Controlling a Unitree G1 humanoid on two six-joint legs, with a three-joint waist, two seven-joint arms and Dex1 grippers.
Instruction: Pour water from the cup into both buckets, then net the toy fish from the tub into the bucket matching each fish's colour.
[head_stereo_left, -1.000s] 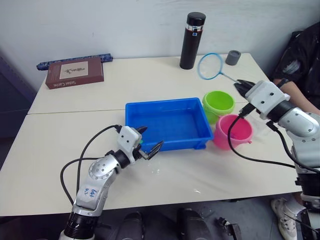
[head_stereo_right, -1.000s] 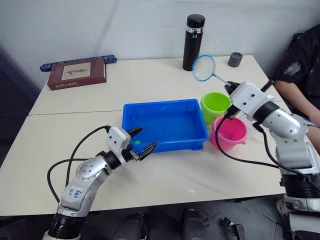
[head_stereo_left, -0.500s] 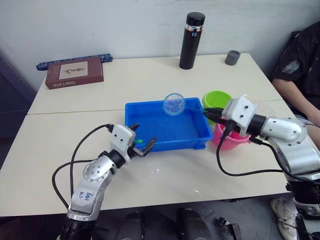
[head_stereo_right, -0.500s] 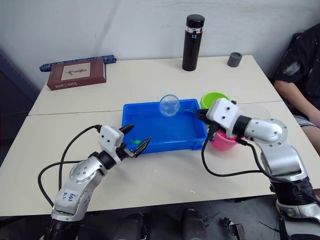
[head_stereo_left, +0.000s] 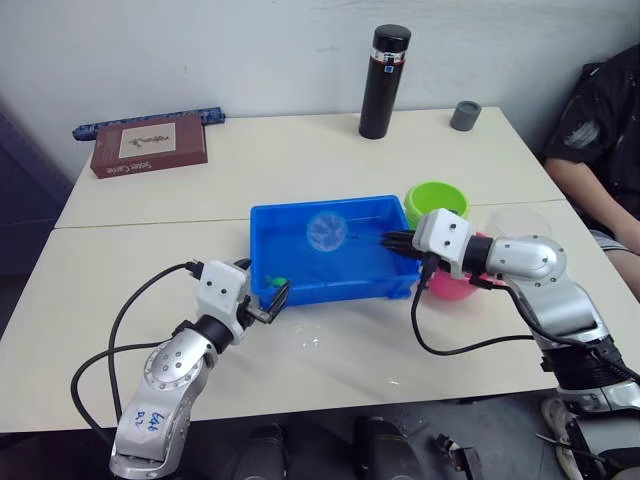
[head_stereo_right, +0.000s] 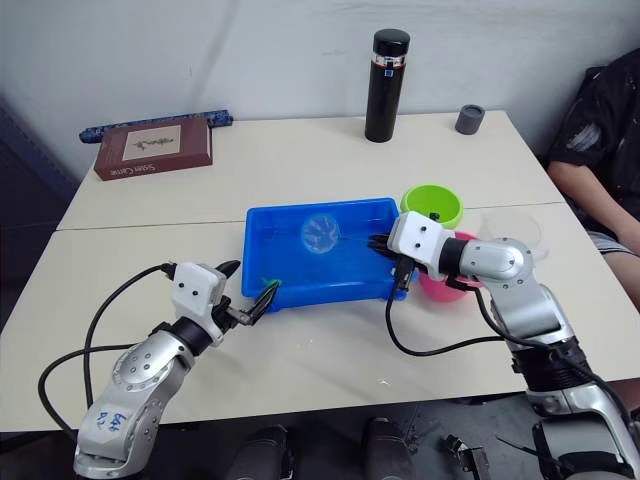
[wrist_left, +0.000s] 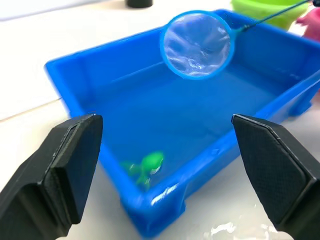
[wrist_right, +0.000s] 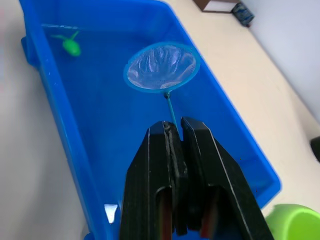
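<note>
- Left eye view: the blue tub (head_stereo_left: 300, 290) lies in the table's (head_stereo_left: 150, 215) middle; the right gripper (head_stereo_left: 392, 240), closed tight on the net's (head_stereo_left: 327, 231) thin handle, holds the round net over its water.
- Green bucket (head_stereo_left: 437, 203) and pink bucket (head_stereo_left: 455, 285) stand just beside the tub's right end, behind that arm.
- Left gripper (head_stereo_left: 265, 298), fingers spread wide and holding nothing, hangs at the tub's near left corner.
- One green toy fish (wrist_left: 150, 166) lies in that corner, apart from the net.
</note>
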